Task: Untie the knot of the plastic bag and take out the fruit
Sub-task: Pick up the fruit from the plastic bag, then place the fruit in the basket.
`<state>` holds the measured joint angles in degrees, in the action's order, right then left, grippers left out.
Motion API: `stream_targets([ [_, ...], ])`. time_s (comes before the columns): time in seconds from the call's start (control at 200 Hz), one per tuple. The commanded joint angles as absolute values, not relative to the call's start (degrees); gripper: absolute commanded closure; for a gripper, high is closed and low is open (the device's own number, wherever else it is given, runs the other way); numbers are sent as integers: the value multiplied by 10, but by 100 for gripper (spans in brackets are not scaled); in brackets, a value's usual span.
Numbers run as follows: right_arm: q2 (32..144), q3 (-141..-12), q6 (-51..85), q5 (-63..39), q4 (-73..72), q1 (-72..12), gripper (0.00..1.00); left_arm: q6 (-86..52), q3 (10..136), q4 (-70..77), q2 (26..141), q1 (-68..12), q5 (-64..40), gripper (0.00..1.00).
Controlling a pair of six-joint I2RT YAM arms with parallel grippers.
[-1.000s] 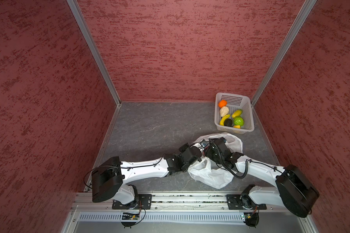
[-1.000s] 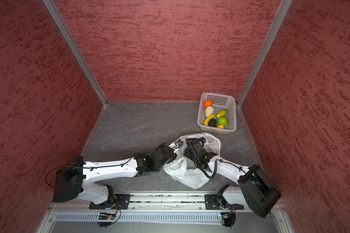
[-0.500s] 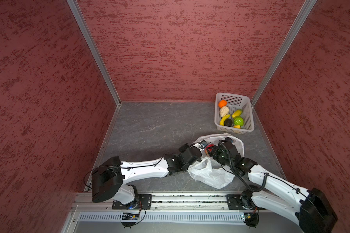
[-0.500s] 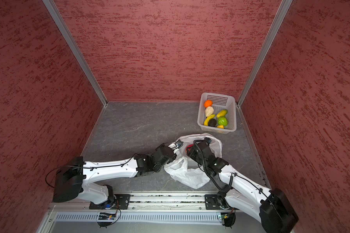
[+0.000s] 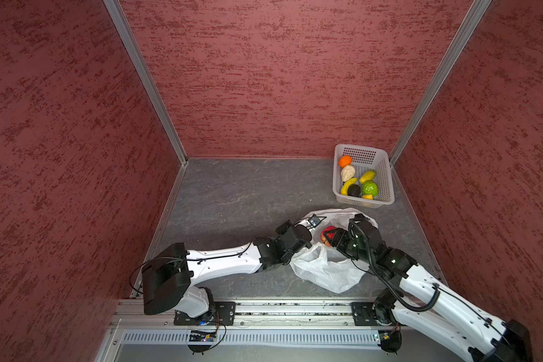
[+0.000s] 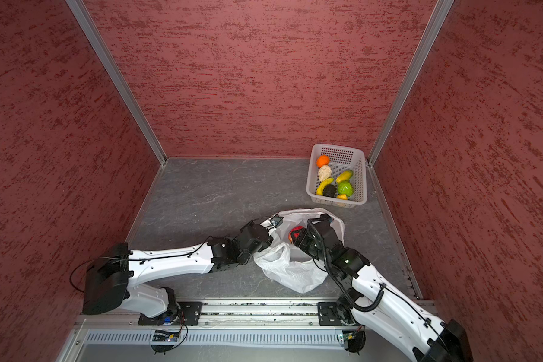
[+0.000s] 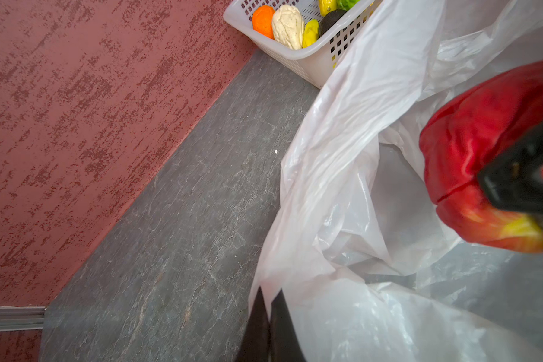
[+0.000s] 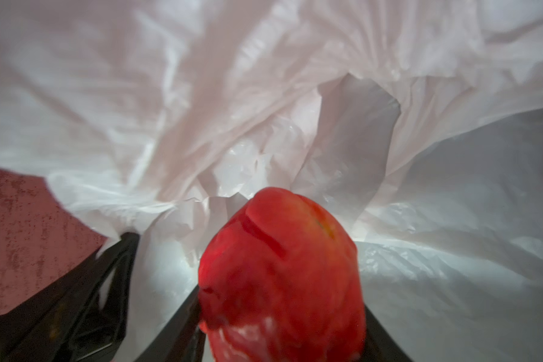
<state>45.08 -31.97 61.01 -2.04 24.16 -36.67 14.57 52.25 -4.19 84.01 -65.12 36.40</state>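
Note:
The white plastic bag (image 5: 326, 272) (image 6: 289, 269) lies crumpled and open at the front of the floor. My left gripper (image 5: 309, 239) (image 7: 268, 297) is shut on the bag's rim (image 7: 295, 219) and holds the mouth up. Inside the mouth, my right gripper (image 5: 328, 235) (image 8: 279, 307) is shut on a red apple (image 5: 326, 232) (image 6: 295, 232) (image 7: 470, 150) (image 8: 279, 266). One of its black fingers (image 7: 521, 181) crosses the apple. The knot is out of view. Other fruit (image 5: 358, 181) lies in the basket.
A white perforated basket (image 5: 386, 175) (image 6: 361, 175) (image 7: 295, 56) stands in the back right corner, just beyond the bag. It holds an orange (image 5: 344, 161), a beige piece, a banana, a bumpy green piece and several more. Red walls enclose the grey floor (image 5: 232, 194).
My right arm has swung its elbow and shoulder out to the right. The gripper stays in the bag's mouth, where the red apple now shows between its fingers. The left arm has not moved.

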Motion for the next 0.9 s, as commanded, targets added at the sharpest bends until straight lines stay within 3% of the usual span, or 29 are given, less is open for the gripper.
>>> stream_targets([
  [0.0, 441, -361, 602, -36, 284, -370, 64, 135, 540, -52, 847, -644, 355, 100],
  [0.566, 481, -562, 531, -42, 383, -349, 63, 113, 554, -85, 854, -616, 349, 100],
  [0.897, 570, -629, 451, -142, 308, -134, 62, 109, 532, -89, 832, -610, 355, 100],
])
